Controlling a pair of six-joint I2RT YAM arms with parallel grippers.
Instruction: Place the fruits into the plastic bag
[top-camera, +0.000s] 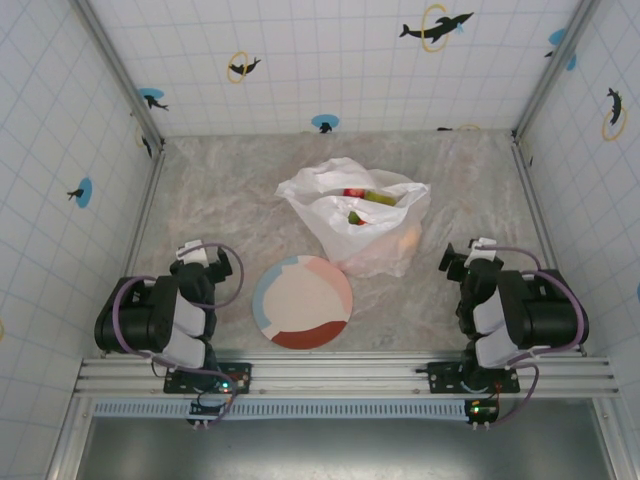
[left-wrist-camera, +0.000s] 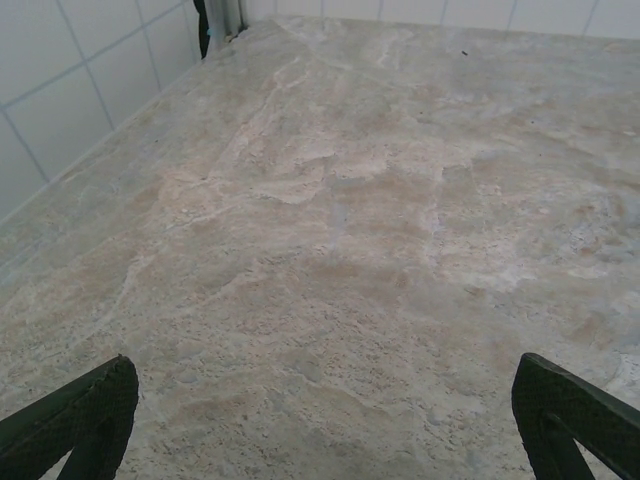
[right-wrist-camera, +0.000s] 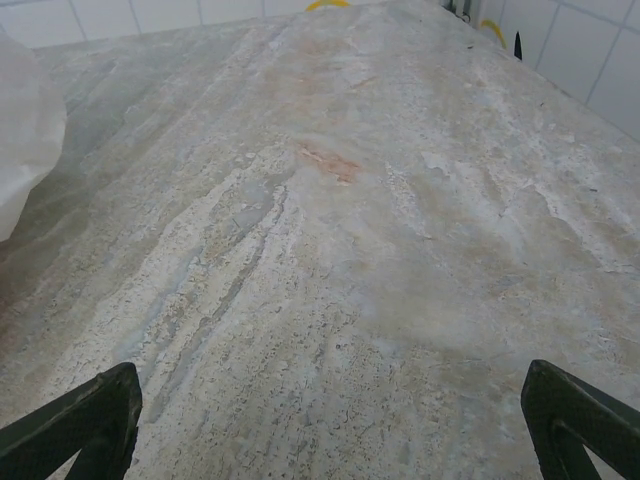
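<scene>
The white plastic bag (top-camera: 355, 215) lies open at the middle of the table, its mouth facing up. Inside it I see the fruits: a red piece (top-camera: 353, 193), a yellow-green one (top-camera: 380, 198), a green one (top-camera: 355, 217), and an orange glow (top-camera: 405, 240) through the plastic. My left gripper (top-camera: 205, 255) is drawn back at the near left, open over bare table (left-wrist-camera: 325, 365). My right gripper (top-camera: 470, 258) is drawn back at the near right, also open (right-wrist-camera: 330, 370), with nothing between its fingers. A bulge of the bag (right-wrist-camera: 25, 130) shows at the left edge of the right wrist view.
A round pastel-patched plate (top-camera: 302, 302) with nothing on it lies just in front of the bag, between the two arms. Tiled walls with metal corner posts (top-camera: 150, 130) close in the marble-patterned table (top-camera: 230, 190) on three sides.
</scene>
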